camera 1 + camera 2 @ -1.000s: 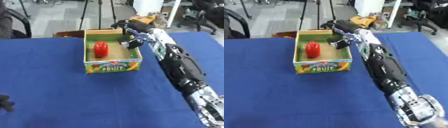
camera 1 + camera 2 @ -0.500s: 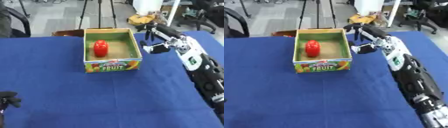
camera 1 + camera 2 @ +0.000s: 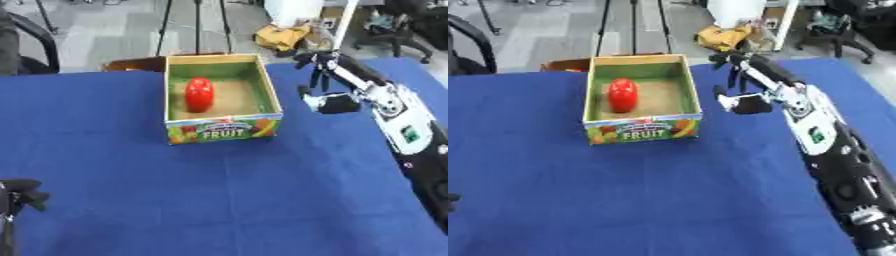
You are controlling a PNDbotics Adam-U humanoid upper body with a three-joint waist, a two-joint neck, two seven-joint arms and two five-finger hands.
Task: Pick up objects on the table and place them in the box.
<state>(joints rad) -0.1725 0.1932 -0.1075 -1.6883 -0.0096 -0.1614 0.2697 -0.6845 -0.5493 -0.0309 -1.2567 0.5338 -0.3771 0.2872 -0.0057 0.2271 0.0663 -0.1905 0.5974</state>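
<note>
One red object (image 3: 199, 94) is all you have to count in the left eye view, and it stands upright inside the box (image 3: 267, 92), toward the box's left wall, its long axis vertical. Your right hand (image 3: 322, 79) is just beside the box's right wall, outside it and a little toward the far end, so the red object lies to that hand's left with the wall between them; the fingers are spread and slack, and they hold nothing. Your left hand (image 3: 22, 194) shows only as a dark shape at the lower left edge, well apart from the box, and you cannot tell how its fingers stand. On the blue table (image 3: 219, 200) you see no other object waiting to be picked up, so by my judgement nothing remains within reach for either hand, though the right one is much the nearer to the box. From the right eye view the count is the same: one box, one red object in it, one empty right hand at the box's right side over the cloth, and the left hand reduced to a dark sliver at the lower left edge.
</note>
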